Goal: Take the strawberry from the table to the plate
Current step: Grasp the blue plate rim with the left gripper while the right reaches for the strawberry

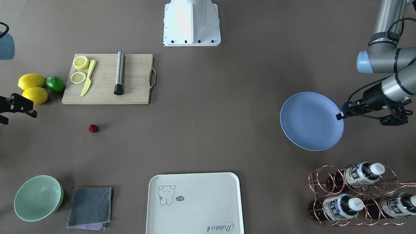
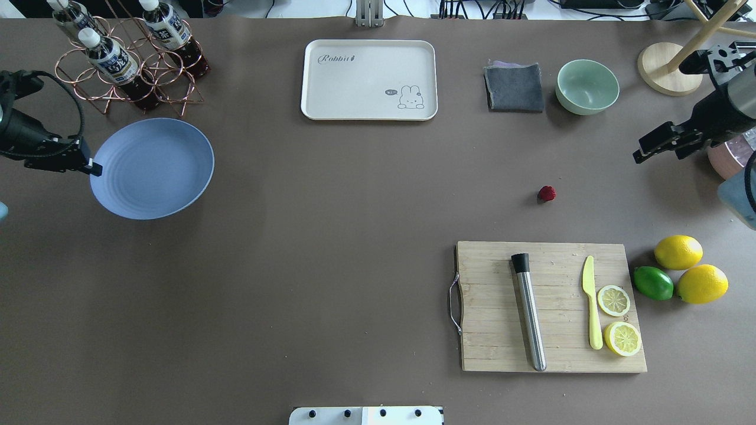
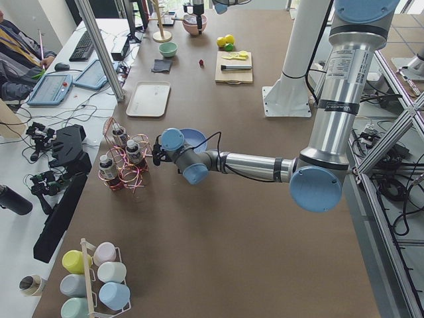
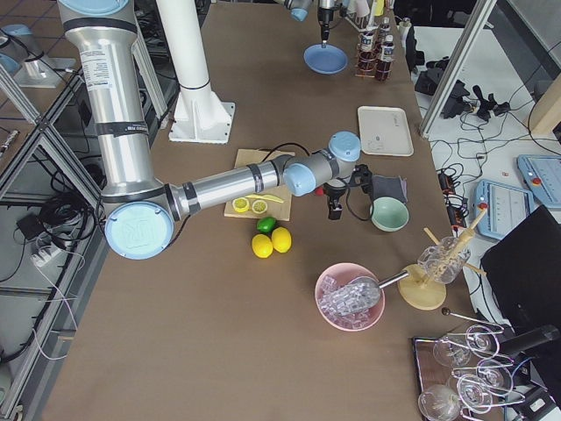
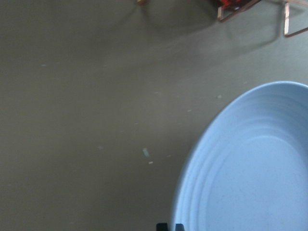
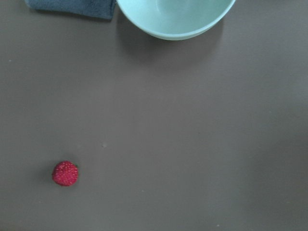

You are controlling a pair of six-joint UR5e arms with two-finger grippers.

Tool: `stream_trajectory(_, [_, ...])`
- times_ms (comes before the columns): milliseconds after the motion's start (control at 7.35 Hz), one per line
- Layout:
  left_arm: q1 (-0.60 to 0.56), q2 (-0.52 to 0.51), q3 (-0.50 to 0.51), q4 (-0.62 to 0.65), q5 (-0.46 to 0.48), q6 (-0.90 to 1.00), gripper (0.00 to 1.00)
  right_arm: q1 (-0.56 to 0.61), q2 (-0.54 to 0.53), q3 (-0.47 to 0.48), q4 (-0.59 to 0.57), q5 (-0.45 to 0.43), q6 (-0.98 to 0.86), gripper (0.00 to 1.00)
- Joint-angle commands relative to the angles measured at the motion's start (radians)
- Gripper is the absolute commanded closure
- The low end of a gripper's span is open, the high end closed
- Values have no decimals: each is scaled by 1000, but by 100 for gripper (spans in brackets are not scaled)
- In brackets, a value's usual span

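Strawberry (image 2: 547, 193): lies alone on the bare table (image 2: 354, 236), in its right half, about midway between the near and far edges. It sits between the far edge of the wooden cutting board (image 2: 490, 330) and the mint-green bowl (image 2: 587, 87), touching neither. In my right wrist view it is at lower left, with the bowl's rim and a corner of the grey cloth (image 2: 515, 88) along the top.

Right gripper (image 2: 641, 150): I read it as hanging above the table near the right edge, well apart from the berry. Its jaws are parted and hold nothing.

Plate (image 2: 153, 168): light blue and with nothing in it, at the table's left end. It is just this side of the copper bottle rack (image 2: 130, 77) in the far-left corner.

Left gripper (image 2: 93, 170): at the plate's left rim. In my left wrist view the two fingertips (image 5: 162, 226) stand close together right where the rim passes — whether they pinch it I cannot tell.

Cream tray (image 2: 369, 79): against the far edge, mid-table — well apart from both berry and plate.
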Motion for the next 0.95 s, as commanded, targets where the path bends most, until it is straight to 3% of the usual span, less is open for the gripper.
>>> stream_trajectory(0, [124, -105, -52, 0, 98, -254, 100, -141, 33, -5, 108, -89, 206, 2])
stream_trajectory(272, [243, -188, -66, 1, 199, -422, 100, -244, 74, -20, 109, -185, 278, 2])
stream_trajectory(544, [323, -205, -91, 1, 285, -462, 100, -309, 125, -69, 111, -240, 315, 4])
stream_trajectory(816, [353, -227, -101, 3, 304, -518, 100, -325, 148, -127, 126, -256, 314, 8])
